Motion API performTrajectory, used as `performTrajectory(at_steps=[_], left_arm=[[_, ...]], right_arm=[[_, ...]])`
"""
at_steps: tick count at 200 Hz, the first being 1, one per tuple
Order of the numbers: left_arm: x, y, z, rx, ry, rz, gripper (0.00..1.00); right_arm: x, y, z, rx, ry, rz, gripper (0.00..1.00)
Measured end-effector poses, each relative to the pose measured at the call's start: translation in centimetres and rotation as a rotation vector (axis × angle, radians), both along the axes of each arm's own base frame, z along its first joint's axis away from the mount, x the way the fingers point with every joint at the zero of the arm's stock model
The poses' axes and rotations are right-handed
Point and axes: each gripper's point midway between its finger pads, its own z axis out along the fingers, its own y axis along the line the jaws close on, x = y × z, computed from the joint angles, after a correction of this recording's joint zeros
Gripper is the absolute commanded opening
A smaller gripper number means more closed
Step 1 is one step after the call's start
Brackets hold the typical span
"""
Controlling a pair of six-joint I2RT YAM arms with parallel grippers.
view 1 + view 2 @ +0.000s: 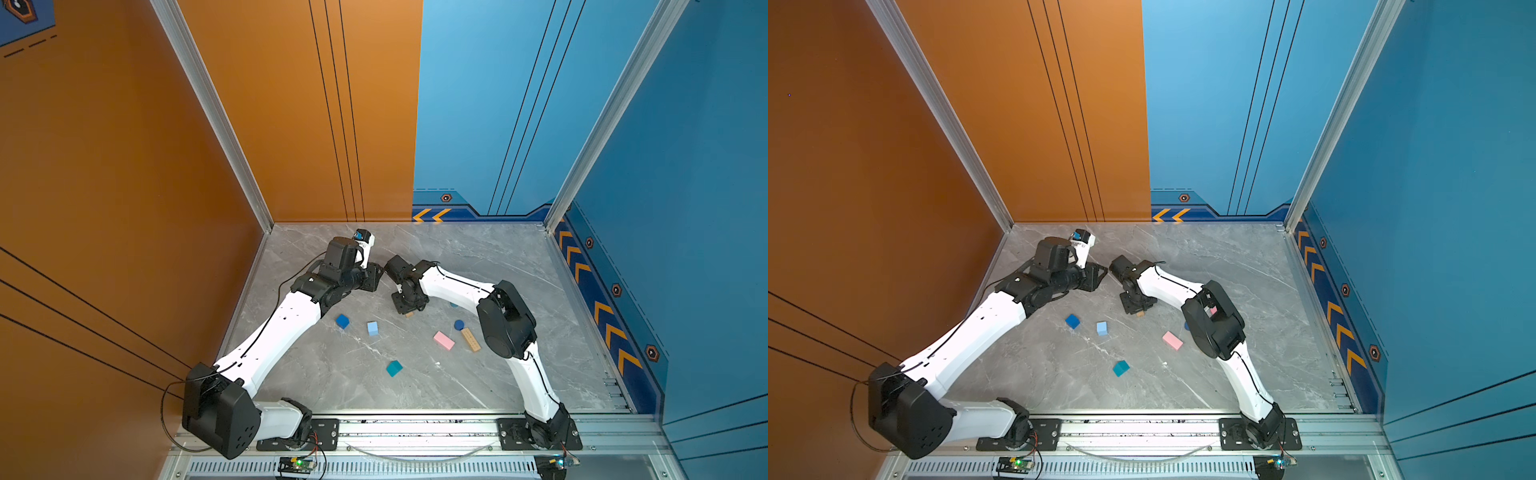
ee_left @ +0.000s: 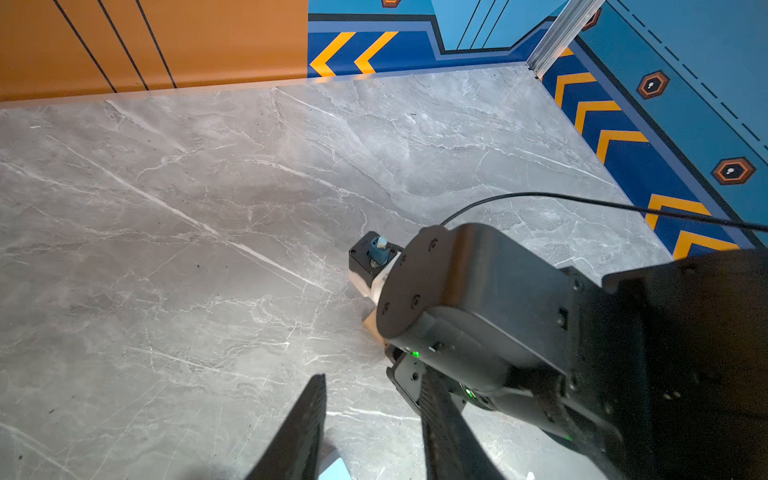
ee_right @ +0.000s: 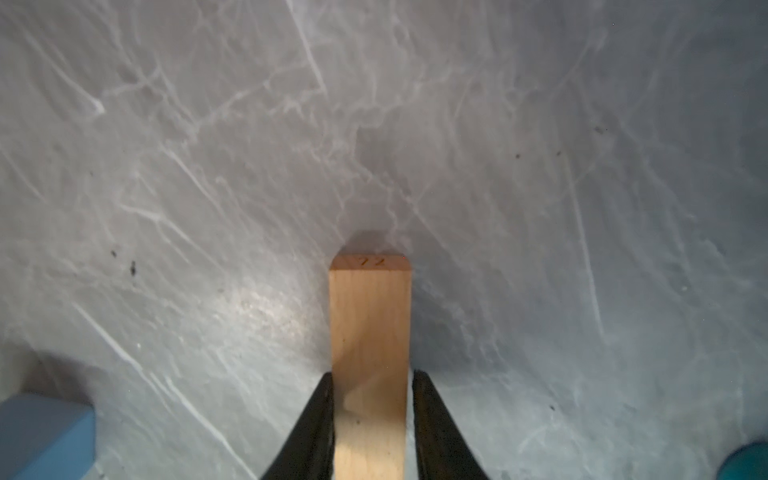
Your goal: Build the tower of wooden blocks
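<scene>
Right claw [image 3: 372, 374]: we see it closed about one tan bar [image 3: 370, 316], a finger on each long side. It grips near one end, and the rest juts out. We cannot tell whether the bar rests on the worktop [image 3: 166, 166] or hangs just above it.
Left claw [image 2: 374, 386]: half spread with nothing between its fingers, just left of the right wrist.
Tower: not begun, we judge; every block we see lies singly on the worktop.
Loose blocks: the dark-blue cube [image 1: 342, 321] and light-blue cube [image 1: 372, 328] lie left of the held bar. The pink bar [image 1: 444, 340], second tan bar [image 1: 471, 339] and dark-blue cylinder [image 1: 459, 325] lie right and nearer. The teal cube [image 1: 394, 368] is nearest.
Risk, grip: held by its end, the bar could pivot or slip if it touches down unevenly.
Risk, neighbour: the light-blue cube sits near, and a sideways swing could knock it.
Risk, arms: the two wrists are close, so we fear a brush if either turns.
Risk, elbow: the right elbow hangs above the second tan bar and the cylinder and could sweep them if it drops.
</scene>
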Motion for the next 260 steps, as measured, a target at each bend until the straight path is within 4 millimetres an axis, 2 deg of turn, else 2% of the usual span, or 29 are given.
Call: performTrajectory(at_steps=[21,56,102,114,123,133,142,154,159,211,260], left_arm=[[0.0,0.0,0.0,0.0,0.0,0.0,0.4],[0.0,0.0,0.0,0.0,0.001,0.0,0.4],[0.7,0.3,-0.8,0.006,0.014,0.015,0.39],[1.2,0.5,-1.4,0.009,0.025,0.024,0.38],[1.6,0.7,-2.1,0.01,0.041,0.03,0.35],[2.1,0.7,-3.1,0.01,0.067,0.036,0.28],[2.8,0.5,-4.1,0.012,0.096,0.038,0.15],[3.8,0.0,-5.5,0.008,0.139,0.037,0.03],[4.2,-0.4,-6.1,0.008,0.157,0.03,0.0],[7.3,-3.1,-12.2,0.013,0.335,-0.024,0.0],[7.4,-4.2,-17.3,0.035,0.472,-0.049,0.0]], right_arm=[[-0.4,-0.3,-0.2,-0.008,0.014,0.015,0.54],[-0.5,0.0,0.2,0.006,0.018,0.026,0.6],[-0.9,-0.9,3.4,0.047,-0.02,0.009,0.61],[-1.1,-1.7,4.4,0.063,-0.03,-0.011,0.58],[-1.3,-2.2,5.2,0.08,-0.039,-0.027,0.5],[-1.6,-2.7,6.0,0.1,-0.045,-0.042,0.32],[-1.8,-3.0,6.4,0.119,-0.047,-0.061,0.18],[-2.1,-3.3,6.5,0.134,-0.043,-0.077,0.0],[-2.3,-3.4,6.4,0.14,-0.038,-0.087,0.0],[-5.0,-3.9,2.4,0.159,0.067,-0.133,0.0],[-4.9,-2.5,2.1,0.234,0.084,-0.154,0.0]])
